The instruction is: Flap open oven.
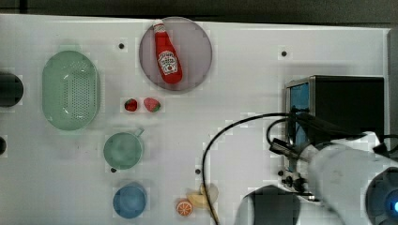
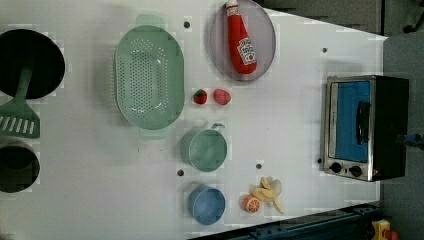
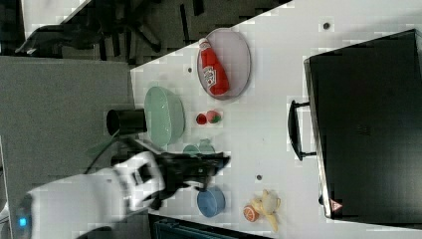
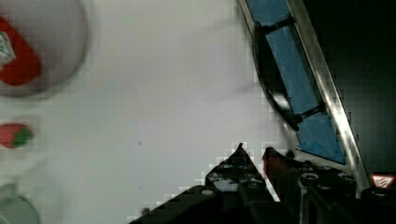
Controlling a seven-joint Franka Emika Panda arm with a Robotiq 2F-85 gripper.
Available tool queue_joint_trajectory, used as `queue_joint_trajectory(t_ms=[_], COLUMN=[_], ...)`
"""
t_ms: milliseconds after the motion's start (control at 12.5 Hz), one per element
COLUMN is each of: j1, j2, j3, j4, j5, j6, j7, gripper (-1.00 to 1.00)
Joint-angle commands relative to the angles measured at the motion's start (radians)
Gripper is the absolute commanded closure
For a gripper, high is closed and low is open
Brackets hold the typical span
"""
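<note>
Jaws nearly pressed together, holding nothing, close to the oven's front.

Gripper (image 4: 254, 151) shows two dark fingertips with only a thin gap, above the white bench (image 1: 244, 70) just beside the oven (image 1: 347, 108) door's lower corner. Door is shut, its dark handle (image 4: 273, 88) not touched. In the top view the oven stands at 3 o'clock on the bench, the ketchup bottle (image 1: 166, 54) at 12 o'clock.

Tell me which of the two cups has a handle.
The green cup, in the left view just above the blue cup, has a handle sticking out at its rim. The blue one shows none.
</note>
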Motion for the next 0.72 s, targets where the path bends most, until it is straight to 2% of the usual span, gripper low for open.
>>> queue_joint_trajectory(t_ms=[80, 320, 720], j1=[-0.002, -0.004, -0.007], j2=[0.074, 0.168, 0.299], j3=[-0.031, -0.08, -0.13], j4=[-0.01, -0.007, -0.008], j5=[0.0, 0.0, 0.0], j6=[0.089, 0.191, 0.355], j7=[-0.23, -0.32, -0.337], gripper=[0.65, 0.65, 0.65])
